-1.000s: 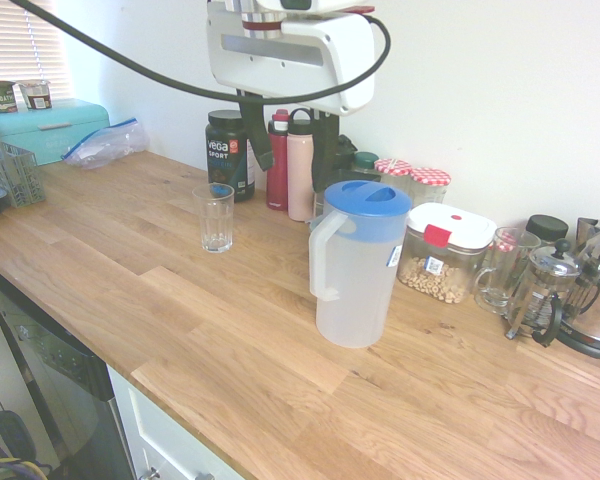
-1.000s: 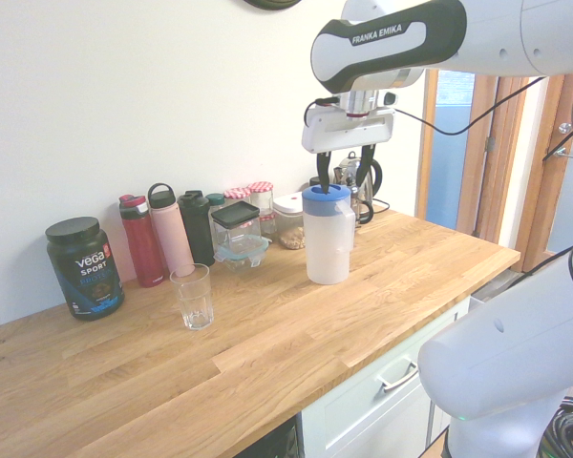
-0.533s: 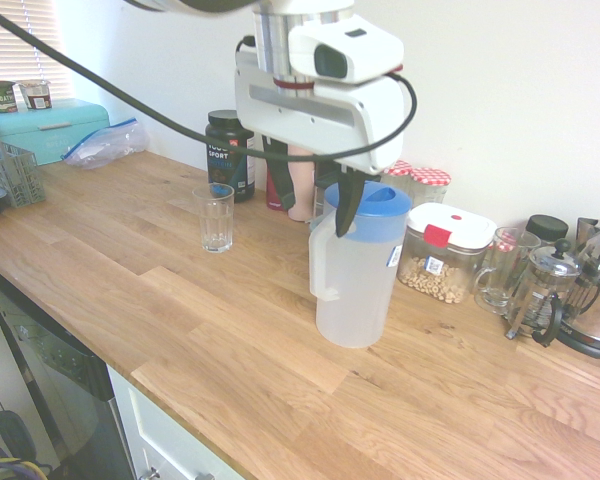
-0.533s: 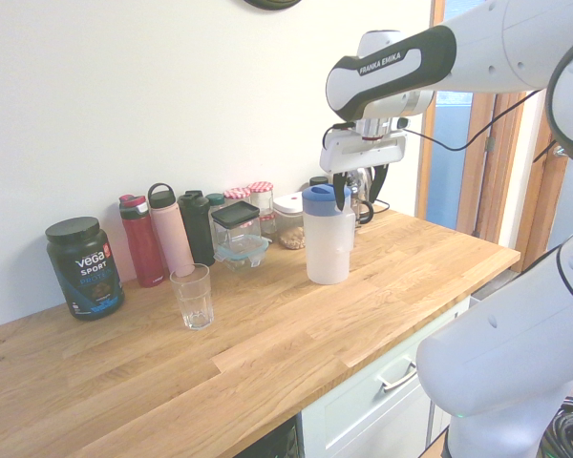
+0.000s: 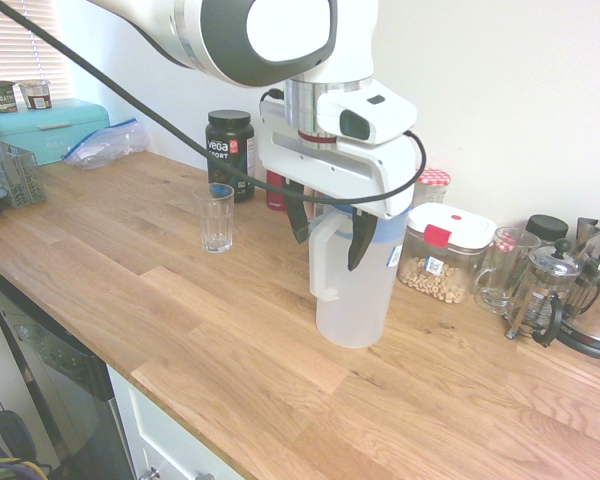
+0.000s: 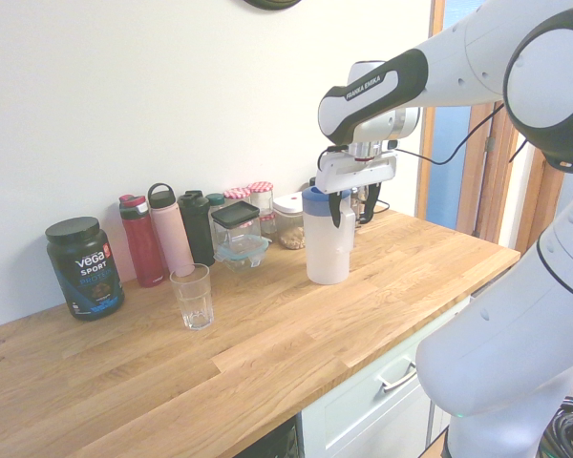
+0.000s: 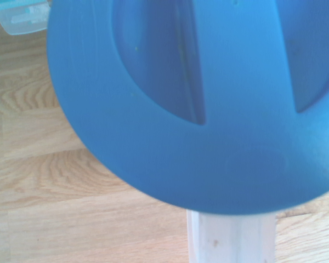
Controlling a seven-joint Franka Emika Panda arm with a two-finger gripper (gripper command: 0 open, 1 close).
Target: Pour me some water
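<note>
You were at the reaching step, by the look of it: your gripper (image 5: 328, 254) was down at the level of the pitcher (image 5: 355, 302)'s upper part, by the handle (image 5: 321, 268). The jaws stood wide open with nothing in their grip; in the first exterior view one finger showed to each side of the handle's top, though you could not tell from there whether either one touched it. The pitcher stood upright on the counter (image 5: 220, 350), its blue lid (image 7: 241, 164) on, just beside the clear food container. The glass (image 5: 216, 222) stood upright and well apart from the pitcher, nearer the black tub (image 5: 230, 160), and no water showed in it. Your next move called for lining the fingers up on both sides of the handle, lowering them a little if the lid left room, then closing firmly. A grip too high risked catching the lid's rim or letting the pitcher swing as you lifted it. You also needed to check that the lid's spout was open and faced the glass, since the pictures did not settle that, before carrying the pitcher over and tilting it slowly.
</note>
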